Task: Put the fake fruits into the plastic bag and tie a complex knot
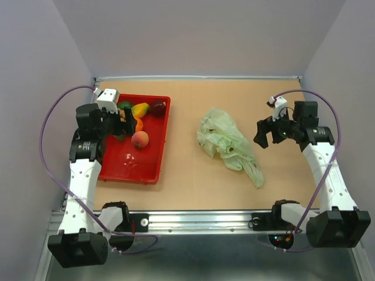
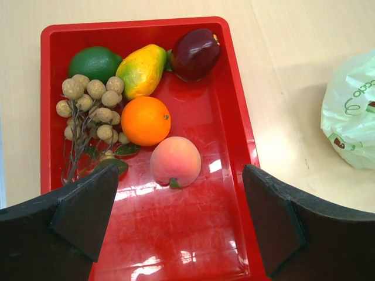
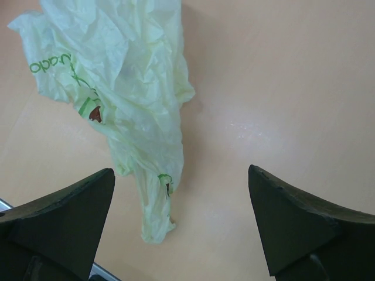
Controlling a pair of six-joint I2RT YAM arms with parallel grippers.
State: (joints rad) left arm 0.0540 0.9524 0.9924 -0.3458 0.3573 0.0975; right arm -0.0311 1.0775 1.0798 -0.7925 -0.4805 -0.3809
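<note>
The fake fruits lie in a red tray (image 1: pixel 126 170) at the left: a peach (image 1: pixel 139 139), an orange (image 1: pixel 138 124), a yellow-orange piece (image 1: pixel 140 109), a dark red one (image 1: pixel 158 107) and a green one (image 1: pixel 124 106). The left wrist view shows the peach (image 2: pixel 175 161), orange (image 2: pixel 146 120), yellow-orange piece (image 2: pixel 142 70), dark red one (image 2: pixel 195 54), green one (image 2: pixel 95 62) and brownish bunch (image 2: pixel 91 105). My left gripper (image 1: pixel 122 124) (image 2: pixel 181 216) hangs open and empty above the tray, near the peach. The plastic bag (image 1: pixel 228 143) (image 3: pixel 123 76) lies crumpled and flat, with no knot. My right gripper (image 1: pixel 265 133) (image 3: pixel 181 228) is open beside its right edge.
The tray's floor shows between my left fingers. The bag's edge (image 2: pixel 351 111) shows at the right of the left wrist view. Grey walls close in the table at the back and sides. A metal rail (image 1: pixel 199 221) runs along the near edge.
</note>
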